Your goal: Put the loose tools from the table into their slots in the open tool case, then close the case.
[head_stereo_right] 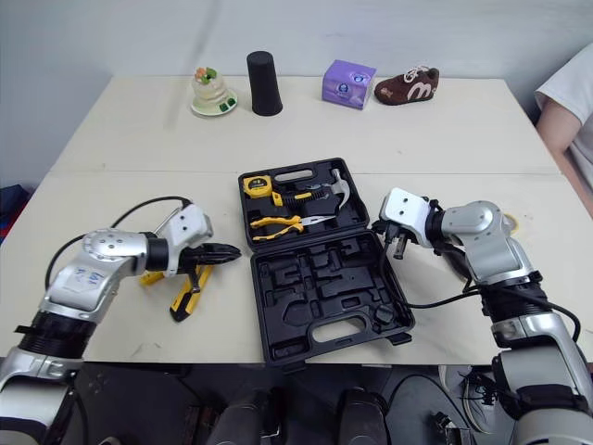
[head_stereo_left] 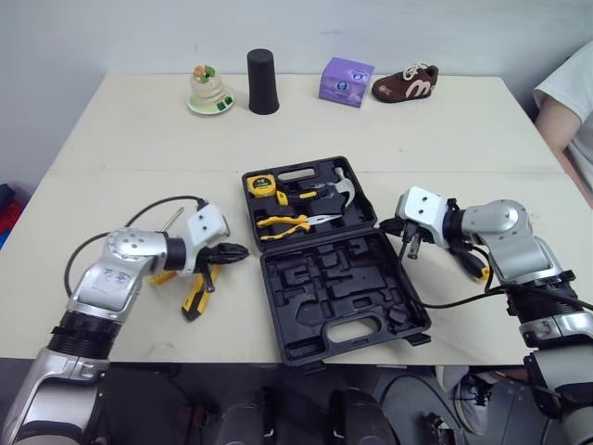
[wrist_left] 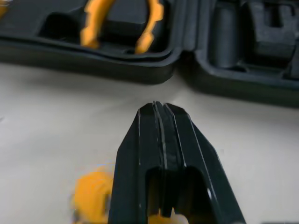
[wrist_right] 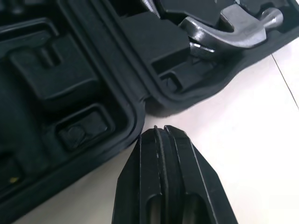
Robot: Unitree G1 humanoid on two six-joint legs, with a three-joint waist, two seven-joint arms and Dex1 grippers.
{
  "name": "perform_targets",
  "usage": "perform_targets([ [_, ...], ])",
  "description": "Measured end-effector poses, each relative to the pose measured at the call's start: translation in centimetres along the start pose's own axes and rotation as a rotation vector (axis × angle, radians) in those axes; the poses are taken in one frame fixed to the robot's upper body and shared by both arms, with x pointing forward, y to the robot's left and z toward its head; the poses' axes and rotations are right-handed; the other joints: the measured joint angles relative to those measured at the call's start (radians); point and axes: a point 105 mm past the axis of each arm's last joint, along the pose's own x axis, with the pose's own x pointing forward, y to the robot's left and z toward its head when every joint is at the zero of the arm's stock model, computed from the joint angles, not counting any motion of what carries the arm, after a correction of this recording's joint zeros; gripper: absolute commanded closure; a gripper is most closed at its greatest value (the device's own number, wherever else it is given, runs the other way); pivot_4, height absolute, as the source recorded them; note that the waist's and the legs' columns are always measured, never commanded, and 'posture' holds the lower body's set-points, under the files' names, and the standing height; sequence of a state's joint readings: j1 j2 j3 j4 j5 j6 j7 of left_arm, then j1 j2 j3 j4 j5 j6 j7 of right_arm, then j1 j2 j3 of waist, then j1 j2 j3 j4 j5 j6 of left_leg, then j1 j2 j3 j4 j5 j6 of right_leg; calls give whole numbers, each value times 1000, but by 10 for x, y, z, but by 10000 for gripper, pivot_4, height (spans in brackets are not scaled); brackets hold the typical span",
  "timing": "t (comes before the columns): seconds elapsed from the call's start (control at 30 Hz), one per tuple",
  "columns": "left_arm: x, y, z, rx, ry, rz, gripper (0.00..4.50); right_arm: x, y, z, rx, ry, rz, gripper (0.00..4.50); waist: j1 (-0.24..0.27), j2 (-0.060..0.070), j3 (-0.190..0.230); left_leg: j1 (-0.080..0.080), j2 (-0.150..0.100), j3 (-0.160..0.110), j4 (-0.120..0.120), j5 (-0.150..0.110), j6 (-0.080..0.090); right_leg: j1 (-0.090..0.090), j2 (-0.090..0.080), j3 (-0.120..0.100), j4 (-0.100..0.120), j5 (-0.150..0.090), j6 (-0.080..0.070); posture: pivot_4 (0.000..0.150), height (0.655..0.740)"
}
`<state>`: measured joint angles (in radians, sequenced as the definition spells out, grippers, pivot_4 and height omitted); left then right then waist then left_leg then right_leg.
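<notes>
Here the left tool (wrist_left: 159, 108) and right tool (wrist_right: 161, 132) flank the case (head_stereo_left: 345, 295), both pressed together.

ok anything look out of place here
A yellow-and-black utility knife lies loose on the table beside the left claw, outside the open tool case. A brown shoe at the table's far edge looks odd beside a tool job.
</notes>
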<state>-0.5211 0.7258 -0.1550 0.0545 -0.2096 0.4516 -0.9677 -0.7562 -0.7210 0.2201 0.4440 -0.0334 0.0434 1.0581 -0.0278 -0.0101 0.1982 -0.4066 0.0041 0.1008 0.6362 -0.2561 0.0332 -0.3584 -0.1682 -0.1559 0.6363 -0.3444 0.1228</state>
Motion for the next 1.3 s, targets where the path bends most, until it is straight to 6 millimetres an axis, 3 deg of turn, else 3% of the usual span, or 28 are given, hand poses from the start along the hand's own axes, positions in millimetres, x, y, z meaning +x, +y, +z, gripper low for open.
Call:
perform_targets([
  [0.27,20,0,1,-12,-3,5,44313,8,3,-1,14,2,23,45000,1,0,0,0,0,-1,1,0,0,0,0,0,0,0,0,1500,7400],
  [0.63,35,8,8,-3,-6,12,44313,-9,29,-14,48,17,96,45000,27,0,0,-2,0,-4,6,0,0,2,1,-2,0,0,0,1500,7400],
  [0.93,41,4,12,12,-16,-20,44313,-20,34,-20,100,40,80,45000,34,0,0,-6,0,-7,10,-1,1,2,0,-4,0,0,0,1500,7400],
  [1.2,37,10,14,36,-12,-4,44313,-23,38,-20,139,22,79,45000,31,0,0,-6,0,-7,10,-1,1,2,1,-5,1,0,0,1500,7400],
  [1.3,12,19,8,60,25,12,44313,-33,31,-22,151,13,35,45000,27,0,0,-6,0,-7,9,-1,1,1,1,-5,0,0,0,1500,7400],
])
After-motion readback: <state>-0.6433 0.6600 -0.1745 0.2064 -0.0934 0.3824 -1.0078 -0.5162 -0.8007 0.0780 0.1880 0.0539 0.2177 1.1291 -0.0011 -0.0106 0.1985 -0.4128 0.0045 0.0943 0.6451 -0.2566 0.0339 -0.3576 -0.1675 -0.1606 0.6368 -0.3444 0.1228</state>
